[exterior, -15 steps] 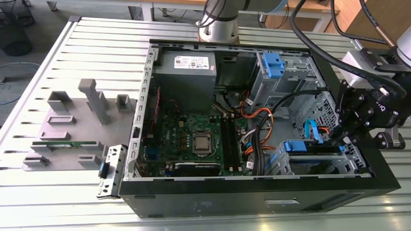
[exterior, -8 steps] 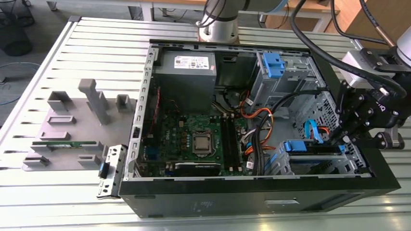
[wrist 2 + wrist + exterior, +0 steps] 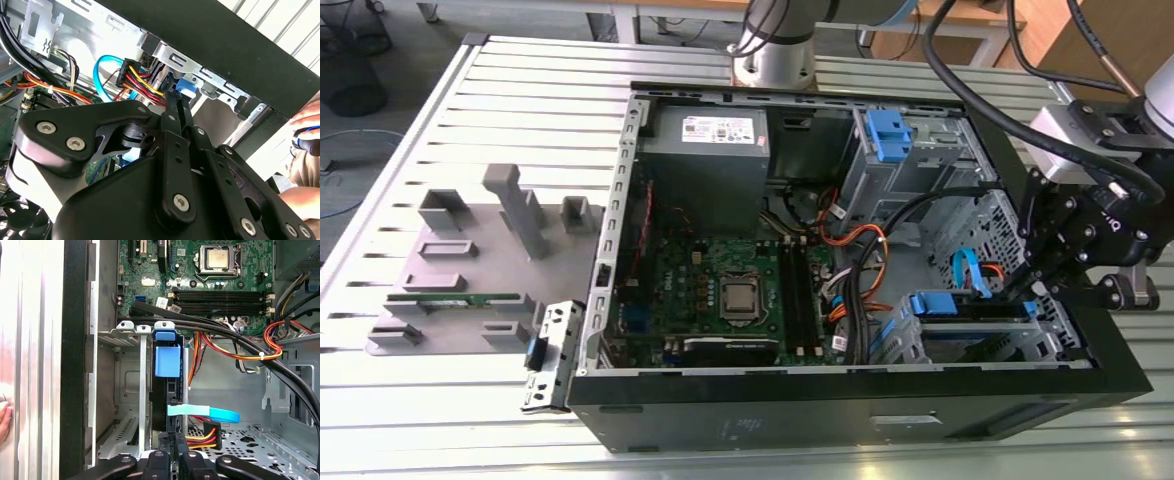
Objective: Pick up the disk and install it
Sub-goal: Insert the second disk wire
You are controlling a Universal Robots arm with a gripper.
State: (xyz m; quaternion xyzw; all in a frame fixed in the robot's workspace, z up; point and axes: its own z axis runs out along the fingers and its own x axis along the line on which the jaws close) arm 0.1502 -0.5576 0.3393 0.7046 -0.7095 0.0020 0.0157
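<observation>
Gripper (image 3: 1034, 285) down inside the open computer case (image 3: 854, 400), at the drive bay (image 3: 961, 335) by the case's near corner at the exterior view's right. Clenched.

Disk (image 3: 167, 395) right at the gripper's tips, standing on edge in the bay between silver rails, blue handle (image 3: 165, 360) pointing away from the gripper toward the motherboard (image 3: 200, 275). Mostly hidden: just a dark edge and the blue carrier to be made out. Same blue carrier glimpsed in the exterior view (image 3: 947, 303), just inward of the gripper.

White sticker on the grey power supply (image 3: 707, 130), far across the case from the gripper; print too small to make out. White markings on the motherboard likewise unreadable.

Light-blue flat cable (image 3: 205, 413) crossing beside the disk, close to the gripper; red, yellow and black wire bundle (image 3: 200, 432) with its connector just by it. Thick black cables (image 3: 225, 335) draped beyond the disk.

Second blue bracket (image 3: 887, 135) on a metal cage, well beyond the gripper.

Slatted aluminium table (image 3: 427, 420) under everything, with grey fixture blocks (image 3: 467, 260) right beside the case. Part of a hand (image 3: 305, 150) outside the case wall, cut off at the frame edge.
</observation>
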